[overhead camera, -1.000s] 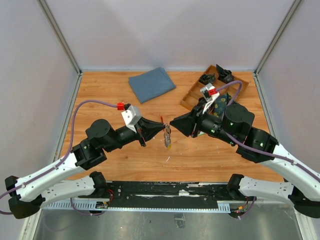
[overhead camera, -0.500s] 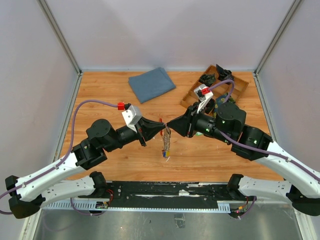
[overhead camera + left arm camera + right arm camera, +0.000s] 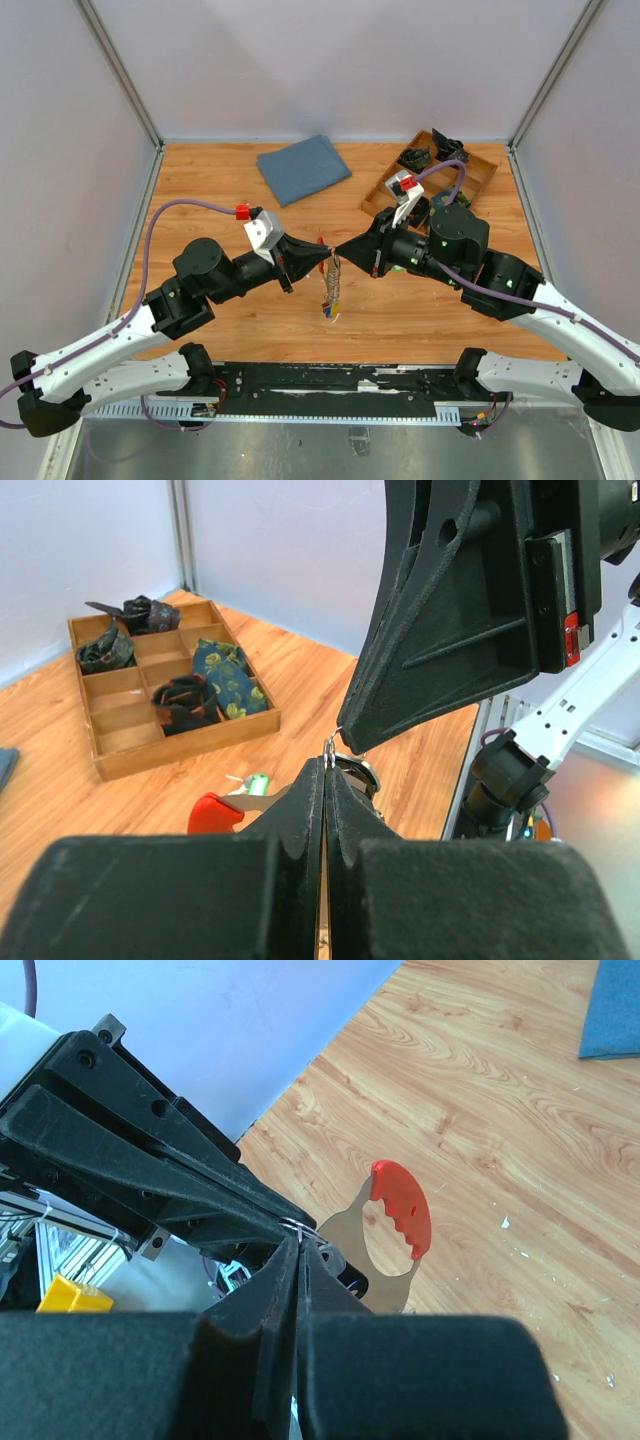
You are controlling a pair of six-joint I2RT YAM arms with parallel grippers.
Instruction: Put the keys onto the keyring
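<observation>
My left gripper (image 3: pixel 327 254) and right gripper (image 3: pixel 341 251) meet tip to tip above the middle of the table. Both are shut on a thin silver wire ring (image 3: pixel 329 748) that belongs to the keyring. In the right wrist view that wire (image 3: pixel 301 1228) sits at my right gripper's (image 3: pixel 298 1250) tips, against the left fingers (image 3: pixel 150 1160). The keyring's red curved loop (image 3: pixel 403 1208) on its grey metal plate hangs beside them. The keys (image 3: pixel 330 287) dangle in a bunch below the tips, well above the table. The right fingers (image 3: pixel 440 630) loom over my left gripper (image 3: pixel 328 768).
A folded blue cloth (image 3: pixel 303 168) lies at the back centre. A wooden compartment tray (image 3: pixel 374 206) with dark rolled items stands at the back right, seen also from the left wrist as the tray (image 3: pixel 180 752). Grey walls enclose the table.
My right gripper has moved left to meet the left gripper's tip and has shut there. The key bunch now hangs lower. The left arm has held still.
</observation>
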